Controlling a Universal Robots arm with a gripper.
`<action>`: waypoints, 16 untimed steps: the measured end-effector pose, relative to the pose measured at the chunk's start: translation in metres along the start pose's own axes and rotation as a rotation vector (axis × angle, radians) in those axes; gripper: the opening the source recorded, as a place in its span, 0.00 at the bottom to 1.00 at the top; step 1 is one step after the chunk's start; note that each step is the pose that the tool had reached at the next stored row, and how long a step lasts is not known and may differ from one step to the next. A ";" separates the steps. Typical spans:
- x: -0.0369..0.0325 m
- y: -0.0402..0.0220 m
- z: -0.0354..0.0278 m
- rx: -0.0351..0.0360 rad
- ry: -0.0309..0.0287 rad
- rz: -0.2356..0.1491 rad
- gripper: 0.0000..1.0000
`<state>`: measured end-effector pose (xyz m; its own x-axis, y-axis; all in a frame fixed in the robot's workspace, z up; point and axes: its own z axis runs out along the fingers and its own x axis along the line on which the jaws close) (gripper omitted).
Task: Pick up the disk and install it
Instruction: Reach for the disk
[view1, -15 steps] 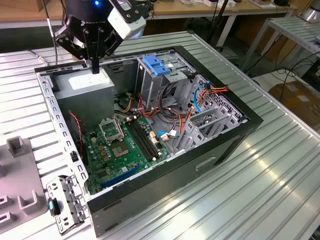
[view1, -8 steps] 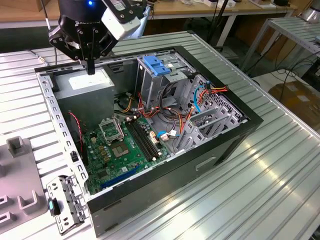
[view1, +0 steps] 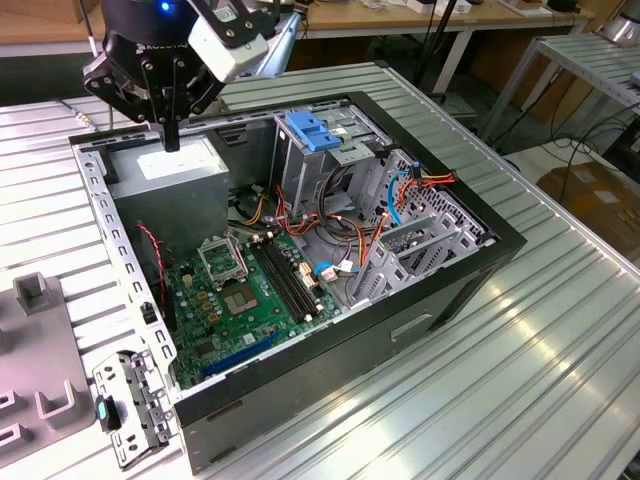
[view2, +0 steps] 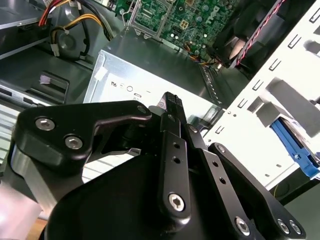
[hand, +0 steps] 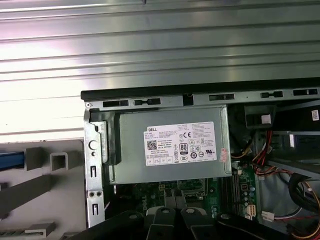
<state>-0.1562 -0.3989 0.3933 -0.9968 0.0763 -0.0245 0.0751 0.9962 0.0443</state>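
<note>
Disk (hand: 10, 160) is sitting in the grey fixture (hand: 65, 175) beside the case (view1: 400, 330), only a sliver of blue rail showing, running lengthwise toward the case wall. Hand (view1: 172, 138) is hovering over the power supply (view1: 192, 165), pinched together and empty.

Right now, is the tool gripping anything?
No: in the exterior view the tool hangs shut, with nothing between its fingers, above the grey power-supply box.
</note>
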 end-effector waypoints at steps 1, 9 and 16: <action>0.0021 -0.0002 0.0000 0.0000 0.0000 0.000 0.11; 0.0129 -0.0010 -0.0003 -0.0001 0.0000 0.000 0.11; 0.0219 -0.0016 -0.0006 0.0000 0.0000 0.000 0.11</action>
<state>-0.1781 -0.3989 0.3933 -0.9968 0.0763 -0.0245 0.0751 0.9962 0.0443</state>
